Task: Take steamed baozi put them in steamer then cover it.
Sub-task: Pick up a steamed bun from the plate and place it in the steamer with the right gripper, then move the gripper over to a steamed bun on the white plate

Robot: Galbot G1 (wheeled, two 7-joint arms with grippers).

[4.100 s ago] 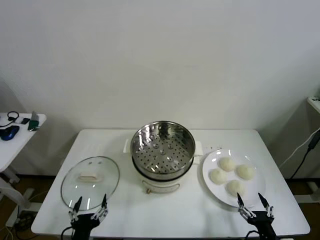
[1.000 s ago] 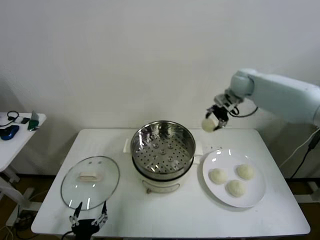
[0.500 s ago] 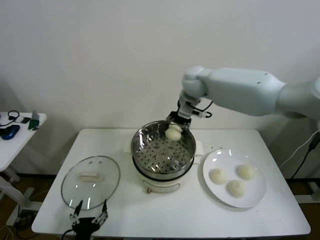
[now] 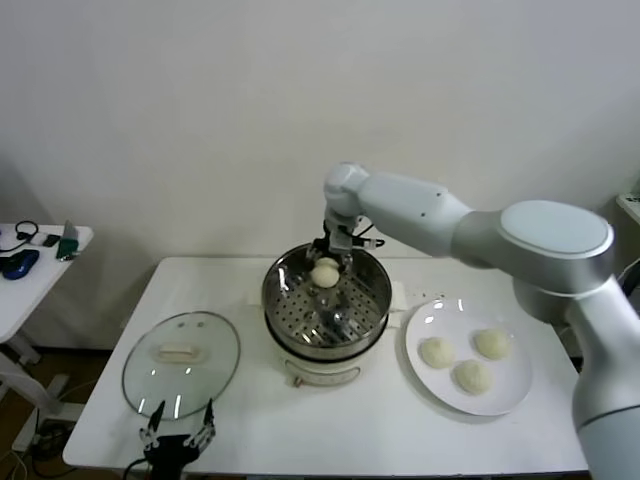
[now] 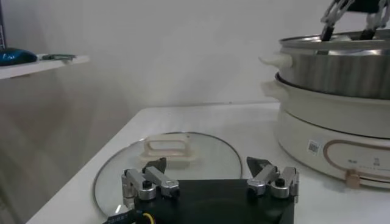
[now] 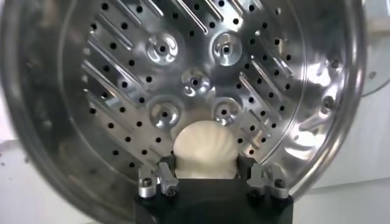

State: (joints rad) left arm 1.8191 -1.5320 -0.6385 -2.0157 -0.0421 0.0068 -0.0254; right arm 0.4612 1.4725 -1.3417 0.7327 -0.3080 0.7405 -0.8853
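- Right end effector hangs over the rear part of the steamer, its fingers closed on a baozi held at the perforated tray.
- The held bun sits between the two fingers and is down at the tray.
- Three more steamed baozi lie on a white plate to the right of the steamer on the white bench.
- The glass cover lies flat on the bench left of the steamer, its beige handle up.
- Left end effector rests low at the bench's near edge, just before the cover, fingers spread wide and holding nothing.
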